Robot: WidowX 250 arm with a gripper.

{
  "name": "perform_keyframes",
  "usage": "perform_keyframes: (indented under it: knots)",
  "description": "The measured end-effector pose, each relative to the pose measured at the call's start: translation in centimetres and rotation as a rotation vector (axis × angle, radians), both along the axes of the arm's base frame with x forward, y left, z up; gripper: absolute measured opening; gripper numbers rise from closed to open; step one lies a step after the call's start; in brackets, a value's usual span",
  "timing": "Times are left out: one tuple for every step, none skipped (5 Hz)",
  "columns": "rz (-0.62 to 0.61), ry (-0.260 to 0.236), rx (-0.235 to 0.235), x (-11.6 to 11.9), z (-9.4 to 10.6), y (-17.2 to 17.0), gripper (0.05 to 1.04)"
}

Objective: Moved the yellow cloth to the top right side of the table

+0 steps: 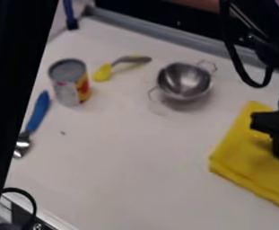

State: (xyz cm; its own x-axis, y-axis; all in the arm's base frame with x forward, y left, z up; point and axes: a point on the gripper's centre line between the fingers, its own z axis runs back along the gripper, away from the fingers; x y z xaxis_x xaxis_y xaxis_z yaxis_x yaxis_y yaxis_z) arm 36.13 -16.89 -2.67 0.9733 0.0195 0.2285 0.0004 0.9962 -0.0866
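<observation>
The gripper (269,137) is at the right edge, low over the yellow cloth (237,155). Its two black fingers are nearly closed together, with yellow fabric visible beneath them. Folded and lying flat, the cloth covers the lower right of the white table and runs out of the right edge of the view. Part of it is hidden behind the gripper. Whether the fingertips touch the fabric I cannot tell.
A metal bowl with wire handles (183,81) stands upper middle. Left of it are a yellow-tipped utensil (103,72), a can (69,83) and a blue-handled spoon (38,110). A grey rail (153,32) borders the table's top side.
</observation>
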Motion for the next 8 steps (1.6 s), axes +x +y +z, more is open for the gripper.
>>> perform_keyframes:
  knots:
    - [0.003, 0.002, 0.013, 0.7, -0.1, 1.7, 0.052]
    - [0.008, 0.025, 0.033, 1.6, -0.1, 3.6, 0.052]
    - [0.014, 0.046, 0.028, 2.1, 0.0, 4.6, 0.052]
    - [-0.014, 0.066, -0.011, 1.6, 0.0, 4.5, 0.052]
    - [0.005, 0.093, -0.028, 0.8, 0.3, 5.3, 0.052]
    - [0.065, 0.115, -0.041, 1.2, 0.7, 6.7, 0.070]
    - [0.129, 0.097, -0.057, 1.6, 2.6, 7.7, 0.211]
    - [0.136, 0.114, -0.086, 1.1, 4.3, 7.5, 0.446]
